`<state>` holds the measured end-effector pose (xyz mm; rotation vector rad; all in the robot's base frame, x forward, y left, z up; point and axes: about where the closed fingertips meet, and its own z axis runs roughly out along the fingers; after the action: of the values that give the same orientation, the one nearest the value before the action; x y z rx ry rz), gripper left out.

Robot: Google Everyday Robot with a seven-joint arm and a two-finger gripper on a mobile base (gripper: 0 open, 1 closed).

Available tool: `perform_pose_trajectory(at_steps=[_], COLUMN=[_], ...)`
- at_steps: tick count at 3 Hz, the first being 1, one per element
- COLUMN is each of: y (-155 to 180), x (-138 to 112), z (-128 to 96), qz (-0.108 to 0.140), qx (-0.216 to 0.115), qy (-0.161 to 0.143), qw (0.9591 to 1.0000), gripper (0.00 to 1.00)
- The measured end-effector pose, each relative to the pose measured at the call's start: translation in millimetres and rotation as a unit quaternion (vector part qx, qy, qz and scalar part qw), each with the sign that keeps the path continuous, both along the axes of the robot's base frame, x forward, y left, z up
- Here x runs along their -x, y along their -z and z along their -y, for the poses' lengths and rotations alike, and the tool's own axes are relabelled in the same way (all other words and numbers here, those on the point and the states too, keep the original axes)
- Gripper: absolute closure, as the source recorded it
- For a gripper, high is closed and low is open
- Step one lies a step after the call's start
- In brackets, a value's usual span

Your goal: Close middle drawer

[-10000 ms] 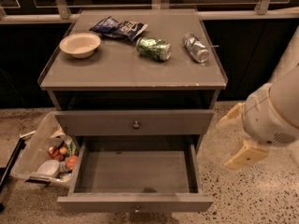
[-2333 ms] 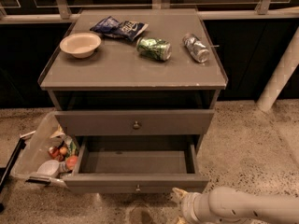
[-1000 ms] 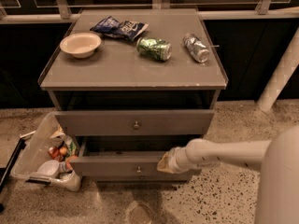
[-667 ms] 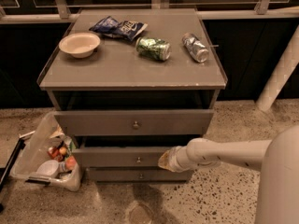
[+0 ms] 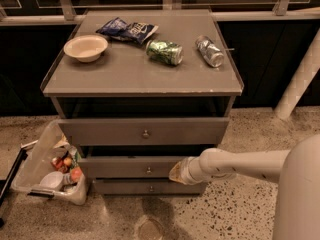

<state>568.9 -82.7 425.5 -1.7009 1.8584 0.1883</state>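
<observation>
Holding my end effector (image 5: 176, 172) against the front of the middle drawer (image 5: 125, 167), right of its knob (image 5: 148, 170).
I cannot tell whether it is open or closed. The drawer sits almost fully in, below the upper drawer (image 5: 145, 131); a bowl (image 5: 86, 47) and a green can (image 5: 164, 52) lie on the tabletop (image 5: 125, 76).

Dim warm light on hand (image 5: 176, 173) at middle drawer (image 5: 120, 167) front

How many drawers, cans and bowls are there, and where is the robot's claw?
Drawers: 3 (top drawer, middle drawer, bottom drawer)
Cans: 2 (green can, silver can)
Bowls: 1 (cream bowl)
Total: 6
The gripper is at the middle drawer's front, right of its knob.
</observation>
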Motion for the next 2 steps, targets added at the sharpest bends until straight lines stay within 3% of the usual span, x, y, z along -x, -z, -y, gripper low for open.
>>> perform_pose_trajectory(at_steps=[2], y=[0.0], x=[0.0], z=[0.0], qz=[0.0], qx=[0.0], qy=[0.0], qw=[1.0], gripper=[0.06])
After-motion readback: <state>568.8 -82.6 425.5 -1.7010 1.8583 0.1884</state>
